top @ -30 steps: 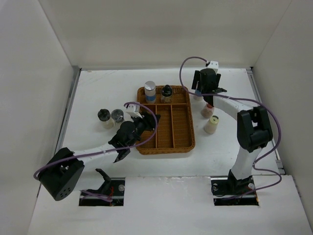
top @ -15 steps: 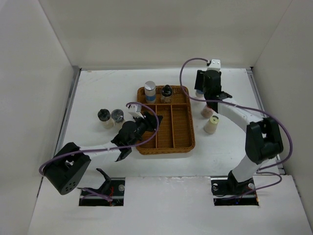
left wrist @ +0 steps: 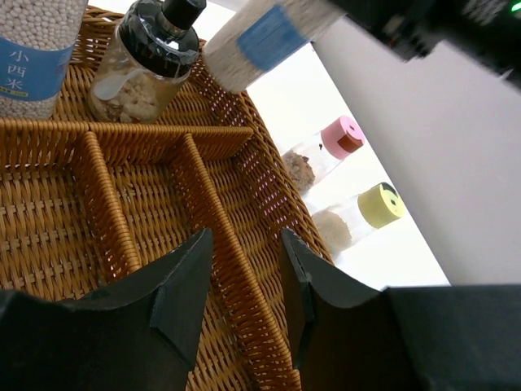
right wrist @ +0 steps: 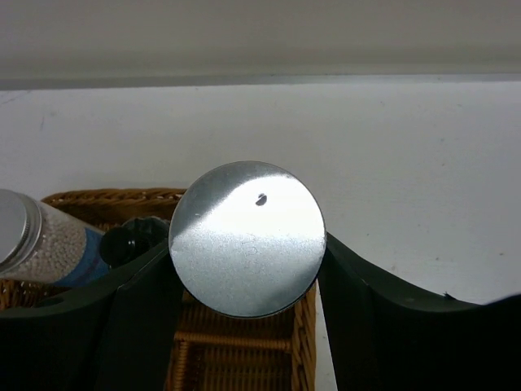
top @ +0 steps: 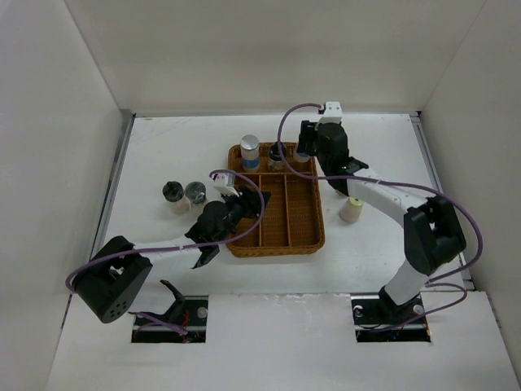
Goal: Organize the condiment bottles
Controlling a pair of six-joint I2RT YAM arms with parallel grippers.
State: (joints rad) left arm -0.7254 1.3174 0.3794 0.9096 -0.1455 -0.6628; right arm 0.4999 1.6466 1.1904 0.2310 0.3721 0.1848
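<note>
Right claw [top: 309, 152] is clamped on a silver-capped cylinder bottle with a blue-white band [right wrist: 247, 238], above the back right corner of the brown wicker divided tray [top: 298, 213]. Left claw [left wrist: 244, 287] is narrowly parted and empty over a tray divider.

The back compartment holds a second grey-capped banded cylinder [top: 250, 151] and a black-topped glass shaker [top: 278, 153].

In the left wrist view we see a pink-capped bottle [left wrist: 326, 151] beside a yellow-capped bottle [left wrist: 362, 213], just outside the right rim.

Two small shakers, one dark-lidded [top: 172, 195] and one silver-lidded [top: 195, 193], stand left of the tray. Bare white bench [top: 163, 147] lies behind them.

White table [top: 163, 151], white walls [top: 269, 49].
</note>
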